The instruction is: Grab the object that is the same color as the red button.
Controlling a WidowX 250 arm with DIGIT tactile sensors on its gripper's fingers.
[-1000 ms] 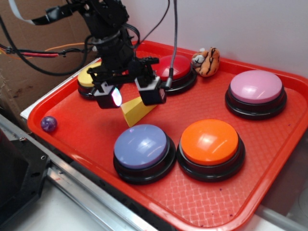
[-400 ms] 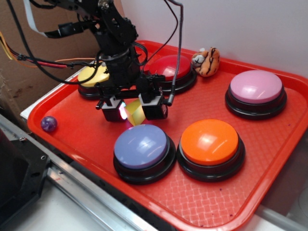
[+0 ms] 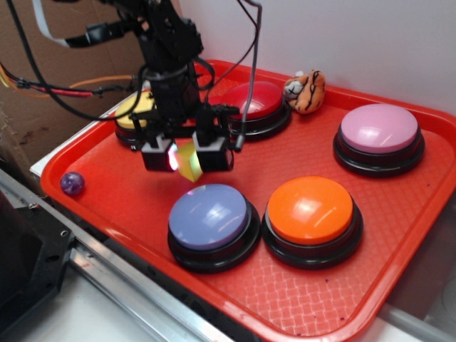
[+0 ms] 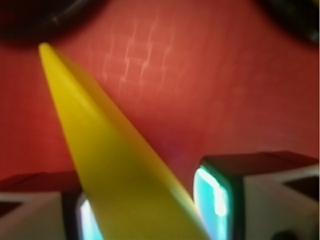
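Clamped between the gripper's [image 3: 187, 158] two glowing pads, the yellow wedge [image 3: 189, 163] sits with its thin tip pointing away from the wrist camera over the red tray [image 3: 107, 192]. Behind the arm stands the red button [image 3: 258, 98]. No small deep-red block shows in either view.

A: Where does the exterior view sit?

B: High and in front, angled down across the whole red tray [image 3: 107, 153], far enough back for all 5 buttons.

A: And the wrist view?

B: Very close, looking past the gripper [image 4: 150, 210] along the yellow wedge [image 4: 107, 165] at the tray floor [image 4: 240, 90]. The 2 views share that wedge [image 3: 188, 162] and tray.
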